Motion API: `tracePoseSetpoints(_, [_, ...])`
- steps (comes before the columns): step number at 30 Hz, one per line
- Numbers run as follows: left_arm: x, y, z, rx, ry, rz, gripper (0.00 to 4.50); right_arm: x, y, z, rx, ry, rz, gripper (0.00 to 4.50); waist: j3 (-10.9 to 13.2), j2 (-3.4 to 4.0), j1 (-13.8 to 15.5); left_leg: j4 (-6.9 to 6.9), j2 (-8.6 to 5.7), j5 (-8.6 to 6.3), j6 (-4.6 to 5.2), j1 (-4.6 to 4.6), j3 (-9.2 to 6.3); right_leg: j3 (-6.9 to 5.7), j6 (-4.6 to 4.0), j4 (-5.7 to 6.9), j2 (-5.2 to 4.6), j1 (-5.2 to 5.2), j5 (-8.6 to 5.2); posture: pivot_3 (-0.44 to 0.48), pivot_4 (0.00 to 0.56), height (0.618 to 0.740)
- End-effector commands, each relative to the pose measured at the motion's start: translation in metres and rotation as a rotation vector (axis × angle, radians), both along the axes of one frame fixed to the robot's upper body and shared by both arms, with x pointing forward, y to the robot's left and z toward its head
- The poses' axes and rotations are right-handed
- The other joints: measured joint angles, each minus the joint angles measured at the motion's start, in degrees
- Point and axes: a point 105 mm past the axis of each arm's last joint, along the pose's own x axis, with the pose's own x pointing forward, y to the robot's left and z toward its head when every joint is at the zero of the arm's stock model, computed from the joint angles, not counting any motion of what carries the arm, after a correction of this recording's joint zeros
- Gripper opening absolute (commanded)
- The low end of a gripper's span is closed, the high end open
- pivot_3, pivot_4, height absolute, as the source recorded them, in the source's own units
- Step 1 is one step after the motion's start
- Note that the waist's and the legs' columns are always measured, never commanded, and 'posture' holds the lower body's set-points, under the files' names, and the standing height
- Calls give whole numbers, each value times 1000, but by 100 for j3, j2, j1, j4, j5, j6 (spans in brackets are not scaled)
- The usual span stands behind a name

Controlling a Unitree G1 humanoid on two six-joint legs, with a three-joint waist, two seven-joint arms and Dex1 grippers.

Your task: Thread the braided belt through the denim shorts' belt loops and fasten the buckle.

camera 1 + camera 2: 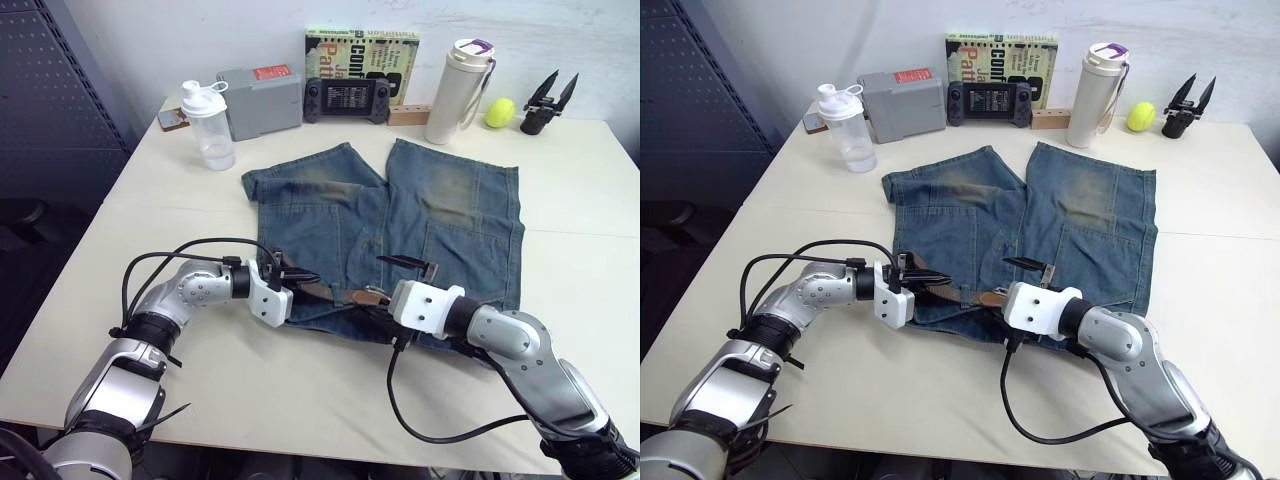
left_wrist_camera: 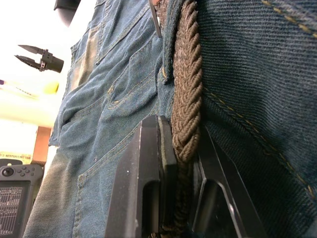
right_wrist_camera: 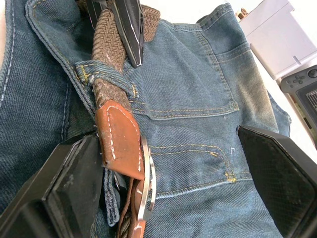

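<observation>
Braided belt lies along the denim shorts' waistband, pinched by the left gripper to feed a belt loop, while the right gripper gapes wide around the buckle

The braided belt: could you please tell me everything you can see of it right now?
The braided belt is a brown woven strap with a tan stitched leather end and a silver buckle. It lies along the waistband of the denim shorts, passing under a belt loop. The left gripper is shut on the strap; the right gripper is open around the buckle end.
</observation>
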Motion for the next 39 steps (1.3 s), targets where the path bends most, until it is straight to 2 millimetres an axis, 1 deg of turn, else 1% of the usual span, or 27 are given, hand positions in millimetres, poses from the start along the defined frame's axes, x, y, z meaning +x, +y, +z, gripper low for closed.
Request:
tracePoseSetpoints(1, [-17, -3, -40, 97, 115, -36, 0, -3, 3, 21, 26, -48, 30, 4481, 0, 0, -2, 0, 0, 0, 0, 0, 1, 0, 0, -1, 0, 0, 0, 0, 150, 731])
tracePoseSetpoints(10, [-16, -3, -40, 98, 114, -36, 0, -7, -3, 25, -22, -26, 42, 4481, 0, 0, 3, 0, 0, 0, 0, 0, 0, 0, 0, -1, 0, 0, 0, 0, 150, 731])
tracePoseSetpoints(17, [-17, -3, -41, 98, 115, -36, 0, 1, -11, 29, -38, -51, 2, 4481, 0, 0, 2, 0, 0, 0, 0, 0, 0, 0, 0, -1, 0, 0, 0, 0, 150, 731])
tracePoseSetpoints(20, [-17, -3, -41, 97, 113, -36, 0, 2, -9, 30, -34, -58, 6, 4481, 0, 0, 2, 0, 0, 0, 0, 0, 0, 0, 0, -1, 0, 0, 0, 0, 150, 731])
tracePoseSetpoints(24, [-17, -3, -41, 95, 111, -36, 0, -2, -1, 29, -30, -61, 36, 4481, 0, 0, 2, 0, 0, 0, 0, 0, 0, 0, 0, -1, 0, 0, 0, 0, 150, 731])
tracePoseSetpoints(34, [-17, -4, -39, 90, 109, -37, 0, 2, 7, 15, -121, -117, 61, 4481, 0, 0, 0, -1, 0, 0, 0, 0, 1, 0, 0, -2, 0, 0, 0, 0, 150, 731])
tracePoseSetpoints(38, [-17, -4, -40, 92, 109, -36, 0, 2, 12, 14, -129, -148, 75, 4481, 0, 0, 1, -1, 0, 0, 0, 0, 1, 0, 0, -3, 0, 0, 0, 0, 150, 731])
tracePoseSetpoints(39, [-17, -4, -40, 93, 110, -36, 0, 2, 13, 14, -130, -150, 79, 4244, 0, 0, 1, -1, 0, 0, 0, 0, 1, 0, 0, -3, 0, 0, 0, 0, 150, 731])
